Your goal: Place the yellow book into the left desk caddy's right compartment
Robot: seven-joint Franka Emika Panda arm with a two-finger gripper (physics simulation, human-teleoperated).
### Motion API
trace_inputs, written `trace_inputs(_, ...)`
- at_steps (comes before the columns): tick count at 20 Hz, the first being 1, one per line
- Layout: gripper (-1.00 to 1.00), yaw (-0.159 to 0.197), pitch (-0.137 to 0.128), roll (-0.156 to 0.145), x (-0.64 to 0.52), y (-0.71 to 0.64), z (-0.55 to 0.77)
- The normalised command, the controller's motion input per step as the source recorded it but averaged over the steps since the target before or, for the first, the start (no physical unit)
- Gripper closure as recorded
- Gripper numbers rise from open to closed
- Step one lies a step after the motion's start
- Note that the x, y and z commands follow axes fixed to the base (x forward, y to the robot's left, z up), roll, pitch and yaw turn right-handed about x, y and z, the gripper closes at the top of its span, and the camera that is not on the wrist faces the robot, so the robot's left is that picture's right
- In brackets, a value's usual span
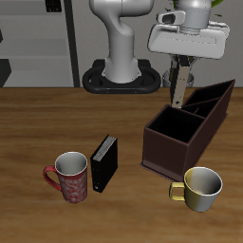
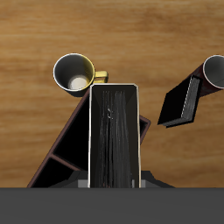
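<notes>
The claw (image 1: pixel 180 71) pinches the yellow book (image 1: pixel 178 87) upright — hanging above the front part of the left desk caddy (image 1: pixel 176 142). Nearer the worktop's (image 1: pixel 38 123) front edge stand a yellow mug (image 1: pixel 202 187), a black book (image 1: pixel 103 162) and a red mug (image 1: pixel 69 177).

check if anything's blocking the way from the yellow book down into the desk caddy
Nothing visible blocks it. The pincer holds the yellow book upright above the left desk caddy, whose open top has nothing lying across it. The yellow mug, black book and red mug all stand on the table outside the caddy.
</notes>
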Motion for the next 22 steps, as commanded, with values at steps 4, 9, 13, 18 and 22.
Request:
trace_inputs(4, 1.00, -0.004, 0.031, -0.012, 0.13, -0.01, -0.13)
trace_inputs(9, 1.00, 0.019, 0.018, 0.032, 0.05, 0.15, -0.20)
trace_inputs(13, 1.00, 0.007, 0.037, 0.007, 0.10, 0.02, -0.26)
trace_inputs(18, 1.00, 0.015, 0.027, 0.004, 0.04, -0.01, -0.29)
trace_inputs(22, 1.00, 0.001, 0.026, -0.009, 0.00, -0.06, -0.21)
